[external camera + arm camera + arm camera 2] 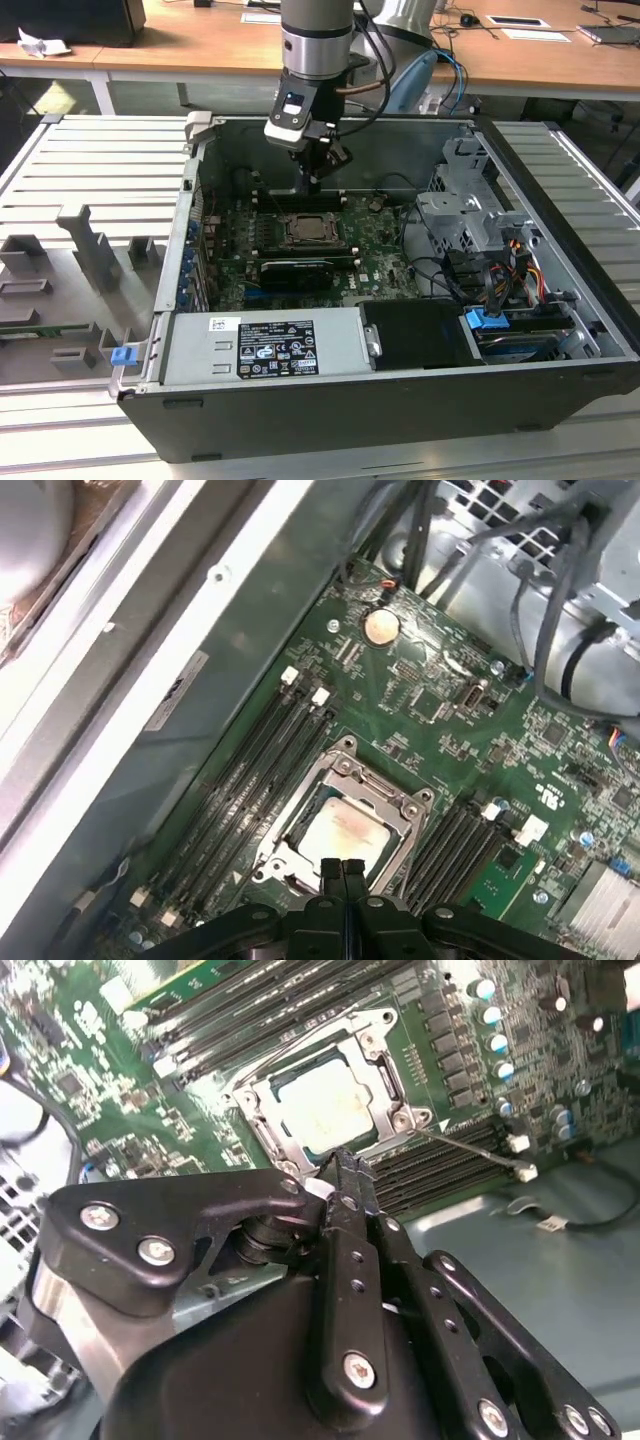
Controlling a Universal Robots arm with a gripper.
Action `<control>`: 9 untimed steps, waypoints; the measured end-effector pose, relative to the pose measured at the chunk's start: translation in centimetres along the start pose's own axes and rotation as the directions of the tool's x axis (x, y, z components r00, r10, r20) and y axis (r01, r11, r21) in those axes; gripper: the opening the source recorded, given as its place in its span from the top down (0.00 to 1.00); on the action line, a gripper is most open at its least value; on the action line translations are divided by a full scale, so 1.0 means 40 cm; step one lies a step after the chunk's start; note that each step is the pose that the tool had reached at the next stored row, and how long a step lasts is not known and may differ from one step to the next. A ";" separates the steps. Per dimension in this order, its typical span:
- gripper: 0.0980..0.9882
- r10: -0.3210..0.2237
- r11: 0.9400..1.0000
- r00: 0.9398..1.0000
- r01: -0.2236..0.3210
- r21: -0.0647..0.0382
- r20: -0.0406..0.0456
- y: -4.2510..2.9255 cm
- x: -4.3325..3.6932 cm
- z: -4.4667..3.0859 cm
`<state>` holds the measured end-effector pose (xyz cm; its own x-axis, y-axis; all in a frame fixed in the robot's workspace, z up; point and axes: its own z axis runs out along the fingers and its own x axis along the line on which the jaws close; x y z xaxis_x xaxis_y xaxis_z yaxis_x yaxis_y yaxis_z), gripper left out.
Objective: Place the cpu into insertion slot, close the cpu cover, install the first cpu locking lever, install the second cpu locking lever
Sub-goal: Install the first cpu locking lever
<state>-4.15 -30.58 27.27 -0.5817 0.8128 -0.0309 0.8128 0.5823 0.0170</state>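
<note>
**Grey bench (90, 160), open case (400, 420): lever work at the socket (312, 232)**

Wooden desks (200, 45) run behind the slatted bench where the computer case lies open. On the green board (430, 695) inside, the chip (335, 832) sits flat in the socket. The silver cover plate (385, 790) looks folded down around it, its window framing the pale face.

We judge the locking stage to be in hand. In the second wrist view a thin wire lever (300, 1045) runs along one side of the frame, and a second lever (470, 1150) sticks out over the memory slots (440, 1175). Only the second seems unhooked.

Our gripper (341, 865) hangs just above one edge of the socket, its jaws clenched together on nothing.

To do this well, we want the closed tip on the lever's bent end, never on the plate or the chip. We press down and sideways in one smooth arc, so the wire slips under its hook. We go slowly: the wire is likely springy and could skid off the narrow tip.
</note>
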 end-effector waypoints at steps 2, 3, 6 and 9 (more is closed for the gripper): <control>0.99 -0.047 0.999 0.999 0.047 -0.001 -0.001 0.000 0.000 0.000; 0.99 -0.065 0.998 0.998 0.065 -0.002 -0.001 0.000 0.000 0.000; 0.99 -0.139 0.990 0.990 0.139 -0.004 -0.002 0.000 0.000 0.000; 0.99 -0.215 0.977 0.977 0.215 -0.007 -0.003 0.000 0.000 0.000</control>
<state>-4.15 -30.58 27.27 -0.7431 0.6685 -0.0310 0.6683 0.7437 0.0169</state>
